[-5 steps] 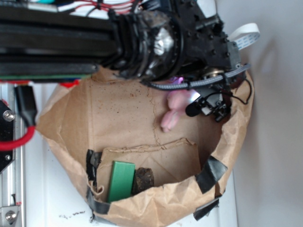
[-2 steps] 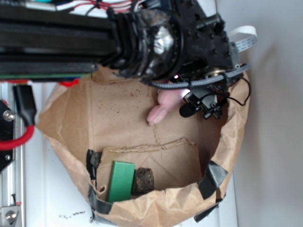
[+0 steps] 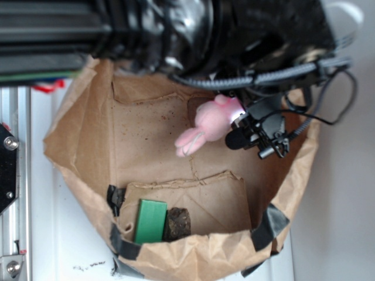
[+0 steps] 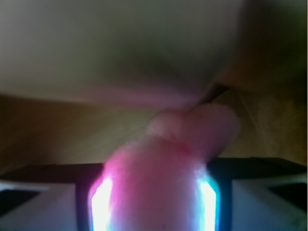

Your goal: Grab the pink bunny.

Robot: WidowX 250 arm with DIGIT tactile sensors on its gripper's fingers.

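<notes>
Holding pink bunny (image 3: pixel 206 124), pincer (image 3: pixel 234 114) above bag (image 3: pixel 76 158) containing green block (image 3: pixel 150 220).

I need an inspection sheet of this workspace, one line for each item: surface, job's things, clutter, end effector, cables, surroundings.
Surface: brown paper bag opened flat, edges raised, black tape patches on the rim.
Job's things: small soft pink plush bunny, seemingly lifted above the paper, held in the end effector.
Clutter: flat green rectangular block beside a dark brown rough lump, touching, near the bag's lower edge.
End effector: end effector shut on the bunny.
Cables: grey braided cable; thin black wire.
Surroundings: white table.
</notes>
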